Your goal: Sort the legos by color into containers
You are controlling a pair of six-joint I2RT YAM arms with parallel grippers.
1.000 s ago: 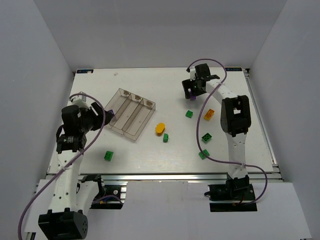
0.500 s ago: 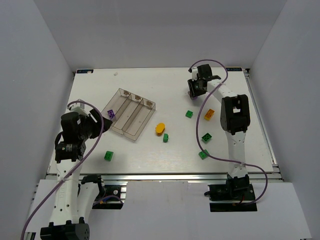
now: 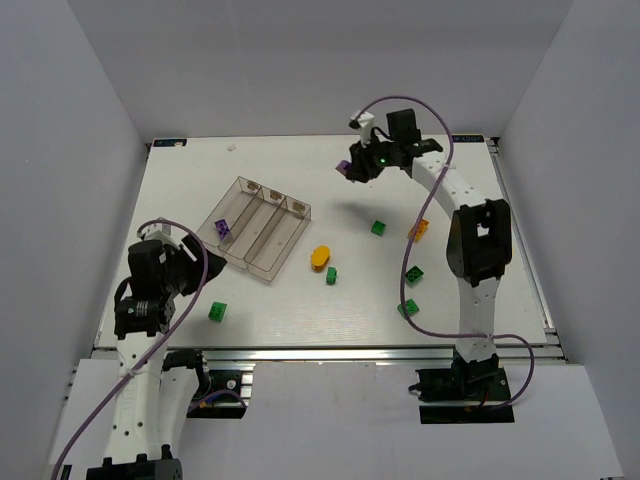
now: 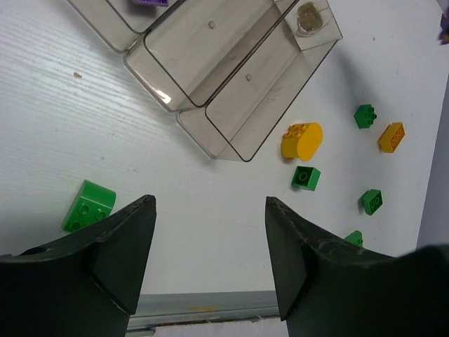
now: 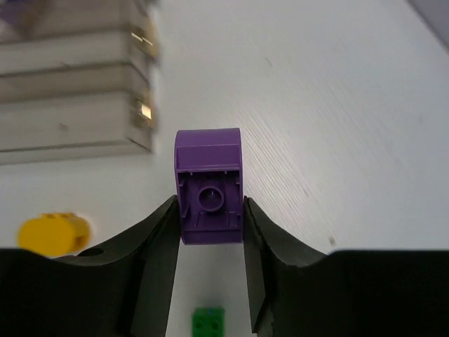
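Ideally needed carrying purple brick (image 5: 208, 186), clamped in right jaws, squarely over tray (image 3: 268, 240) compartment holding purple; left jaws apart, empty.

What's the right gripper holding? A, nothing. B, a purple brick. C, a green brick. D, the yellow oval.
B: the right wrist view shows a purple brick clamped between the fingers of the right gripper.
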